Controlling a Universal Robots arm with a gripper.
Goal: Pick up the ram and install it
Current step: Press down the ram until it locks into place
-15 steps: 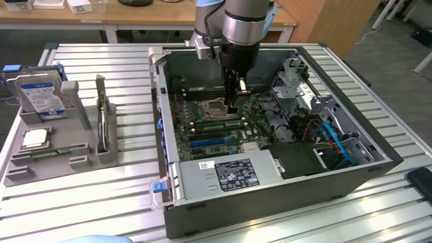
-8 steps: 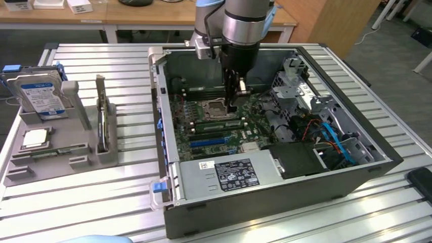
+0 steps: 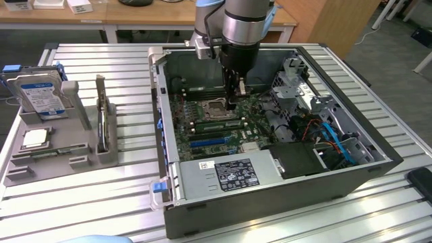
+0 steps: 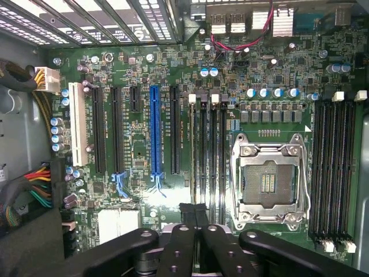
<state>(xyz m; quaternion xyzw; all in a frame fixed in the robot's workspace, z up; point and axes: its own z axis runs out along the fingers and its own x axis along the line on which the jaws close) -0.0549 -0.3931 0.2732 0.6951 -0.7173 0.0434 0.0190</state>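
Black matte gripper (image 4: 195,214), fingers pressed together, above glossy green motherboard (image 4: 173,69) with long narrow black memory slots (image 4: 209,156).

Ribbed metal table (image 3: 101,202), matt finish

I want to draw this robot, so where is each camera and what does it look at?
Exterior view: off the arm, above one corner of the open computer case, looking down on the motherboard; the arm and its gripper show.
Wrist view: on the wrist, looking straight down at the motherboard; the shut fingers show.
Both views share the processor socket and memory slots.
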